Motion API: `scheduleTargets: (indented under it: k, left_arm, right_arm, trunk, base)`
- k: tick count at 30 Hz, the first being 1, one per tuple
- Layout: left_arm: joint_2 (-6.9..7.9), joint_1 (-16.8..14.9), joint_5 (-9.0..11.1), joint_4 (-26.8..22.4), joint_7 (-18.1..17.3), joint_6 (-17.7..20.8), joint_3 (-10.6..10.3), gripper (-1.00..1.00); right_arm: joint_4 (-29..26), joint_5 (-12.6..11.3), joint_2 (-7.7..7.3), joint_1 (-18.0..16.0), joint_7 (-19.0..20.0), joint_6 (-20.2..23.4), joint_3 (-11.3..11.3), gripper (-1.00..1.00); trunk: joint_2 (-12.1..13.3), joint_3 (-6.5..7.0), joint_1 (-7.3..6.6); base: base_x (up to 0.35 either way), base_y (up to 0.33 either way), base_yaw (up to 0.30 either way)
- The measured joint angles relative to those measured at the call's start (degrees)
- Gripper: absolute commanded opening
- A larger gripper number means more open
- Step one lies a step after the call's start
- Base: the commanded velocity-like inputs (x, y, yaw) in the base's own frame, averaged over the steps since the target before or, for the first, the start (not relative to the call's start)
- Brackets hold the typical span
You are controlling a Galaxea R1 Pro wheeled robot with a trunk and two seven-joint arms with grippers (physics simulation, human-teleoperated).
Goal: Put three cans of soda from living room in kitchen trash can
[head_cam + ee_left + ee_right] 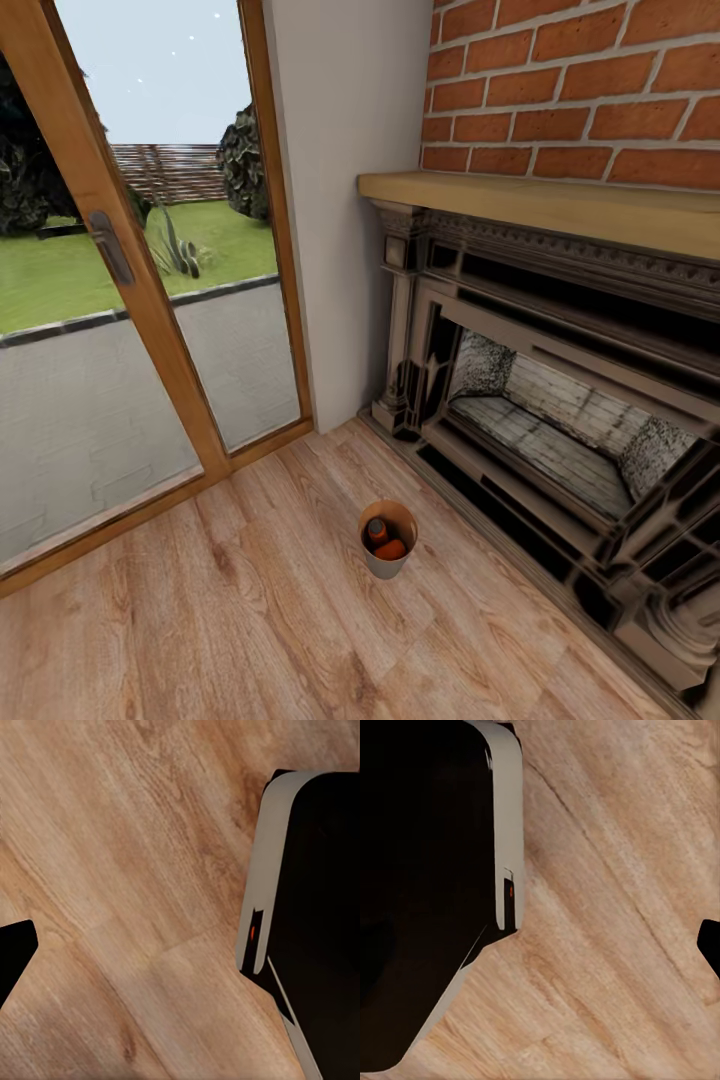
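The small round trash can (387, 541), copper-brown inside and greyish-tan outside, stands on the light wood floor in front of the red-brick fireplace. Inside it are two orange soda cans: one upright (377, 530), the other lying beside it (393, 549). The dark blue can is hidden or out of view. In the left wrist view a dark fingertip (12, 958) pokes in at the edge above the floorboards. The right wrist view has a similar dark tip (711, 945) at its edge. Neither wrist view reveals how the jaws stand.
The fireplace surround (560, 420) with its wooden mantel (540, 205) runs along the right. Wood-framed glass doors (150, 300) fill the left, with a white wall (345, 200) between. The robot's black, grey-edged base (315, 915) (427, 885) sits over the floor.
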Motion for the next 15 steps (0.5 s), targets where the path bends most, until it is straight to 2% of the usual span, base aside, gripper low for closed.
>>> scheduleTargets:
  k: [6,9,11,15]
  left_arm:
    - [-0.05,-0.2,0.0,-0.2,0.0,0.0,0.0,1.0]
    - [-0.3,-0.3,-0.1,-0.2,0.0,0.0,0.0,1.0]
    - [-0.62,-0.3,-0.2,-0.2,0.0,0.0,0.0,1.0]
    - [-1.47,-0.3,-0.2,-0.2,0.0,0.0,0.0,1.0]
  right_arm:
    - [-0.2,0.1,-0.07,0.0,-0.3,0.0,-0.3,1.0]
    - [-0.3,0.2,-0.01,0.0,-2.5,0.0,-0.2,1.0]
    - [-0.3,0.2,0.49,-0.1,-4.4,0.1,-0.2,1.0]
    - [-0.4,0.4,2.99,0.0,-5.9,0.1,0.1,1.0]
  trunk:
    - [0.0,0.0,0.0]
    - [0.0,0.0,0.0]
    - [0.0,0.0,0.0]
    - [0.0,0.0,0.0]
  base:
    - [0.0,0.0,0.0]
    - [0.0,0.0,0.0]
    - [0.0,0.0,0.0]
    - [0.0,0.0,0.0]
